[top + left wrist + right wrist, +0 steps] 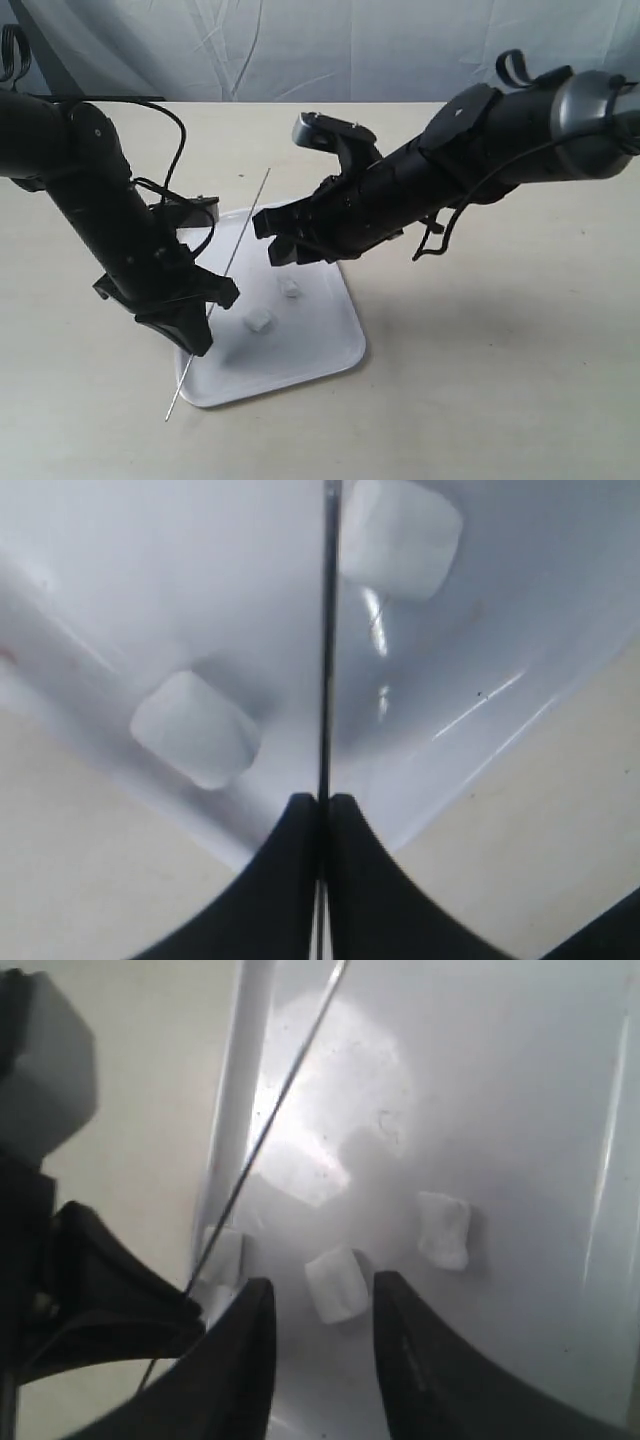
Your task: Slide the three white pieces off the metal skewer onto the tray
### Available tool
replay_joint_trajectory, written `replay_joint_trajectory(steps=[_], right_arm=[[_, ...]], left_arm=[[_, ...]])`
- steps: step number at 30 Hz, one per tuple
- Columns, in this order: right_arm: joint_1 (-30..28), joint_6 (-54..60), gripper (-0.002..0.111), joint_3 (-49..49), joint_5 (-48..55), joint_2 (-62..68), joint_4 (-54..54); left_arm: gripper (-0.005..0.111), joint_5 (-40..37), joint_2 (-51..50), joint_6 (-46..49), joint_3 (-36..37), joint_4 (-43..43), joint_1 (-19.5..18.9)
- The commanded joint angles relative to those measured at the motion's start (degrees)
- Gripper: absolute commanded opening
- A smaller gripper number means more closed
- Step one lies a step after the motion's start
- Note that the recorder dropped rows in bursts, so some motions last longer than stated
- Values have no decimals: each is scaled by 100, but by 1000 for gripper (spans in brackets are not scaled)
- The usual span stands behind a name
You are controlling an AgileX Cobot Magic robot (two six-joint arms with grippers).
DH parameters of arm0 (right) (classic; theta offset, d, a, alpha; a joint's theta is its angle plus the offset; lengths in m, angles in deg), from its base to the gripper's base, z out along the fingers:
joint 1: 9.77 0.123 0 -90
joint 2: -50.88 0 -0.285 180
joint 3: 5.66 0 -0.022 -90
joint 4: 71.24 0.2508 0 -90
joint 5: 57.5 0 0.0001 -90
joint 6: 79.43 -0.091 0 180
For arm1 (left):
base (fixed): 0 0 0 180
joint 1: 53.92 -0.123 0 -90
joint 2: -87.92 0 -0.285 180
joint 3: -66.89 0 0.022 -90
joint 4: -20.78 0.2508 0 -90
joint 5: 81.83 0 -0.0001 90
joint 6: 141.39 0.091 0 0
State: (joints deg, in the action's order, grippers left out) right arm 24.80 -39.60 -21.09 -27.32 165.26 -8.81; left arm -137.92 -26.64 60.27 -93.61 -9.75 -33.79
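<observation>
My left gripper [197, 318] [322, 802] is shut on the thin metal skewer [245, 225] [326, 640] [283, 1100], which slants bare over the white tray's [322, 340] [140, 570] [510, 1110] left side. Two white pieces [259, 321] [291, 288] lie on the tray in the exterior view; a third is hidden there. The left wrist view shows two pieces [195, 728] [400, 535] either side of the rod. My right gripper [276, 246] [322, 1295] hangs open above the tray. One piece [335, 1282] lies below its gap, another [443, 1228] beside it, and a third [222, 1256] by the skewer.
The tray sits on a beige table [480, 380] with a wrinkled grey backdrop [300, 50] behind. The left arm's cables [170, 190] loop over the tray's far left corner. The skewer's lower tip [168, 416] sticks out past the tray's front edge.
</observation>
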Motion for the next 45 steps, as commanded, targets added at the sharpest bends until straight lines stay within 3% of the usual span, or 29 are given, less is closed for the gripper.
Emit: replay_joint_trajectory(steps=[1,4,12,18,22,27,32,36,40,45], right_arm=[[-25,56,33,22,-33,-586,-253],[-25,56,33,22,-34,-933,-265],[-25,45,33,22,-56,-1543,-519],[-25,45,33,22,-69,-1959,-662],[-25,45,33,22,196,-2308,-1037],[-25,-304,33,22,1456,-2864,-2125],[-25,-621,33,22,2723,-3603,-2613],[-25,-621,33,-173,2702,-4452,-2389],[-25,-338,33,-1176,1067,-5820,-1839],[-14,1529,33,-3027,-543,-7663,3]], left_arm=[[0,217,-61,278,-39,-220,2],[4,85,-179,278,-39,-218,2],[31,-166,-231,278,-76,-325,2],[32,-1273,-33,278,-208,-300,2],[32,-1388,260,555,-208,-313,2],[32,-1388,1200,806,41,-771,13],[32,-1388,2703,770,250,-538,13],[32,-1388,4296,818,575,-438,13],[32,-62,6116,839,1160,-239,13],[32,2057,8193,905,2241,-472,3]])
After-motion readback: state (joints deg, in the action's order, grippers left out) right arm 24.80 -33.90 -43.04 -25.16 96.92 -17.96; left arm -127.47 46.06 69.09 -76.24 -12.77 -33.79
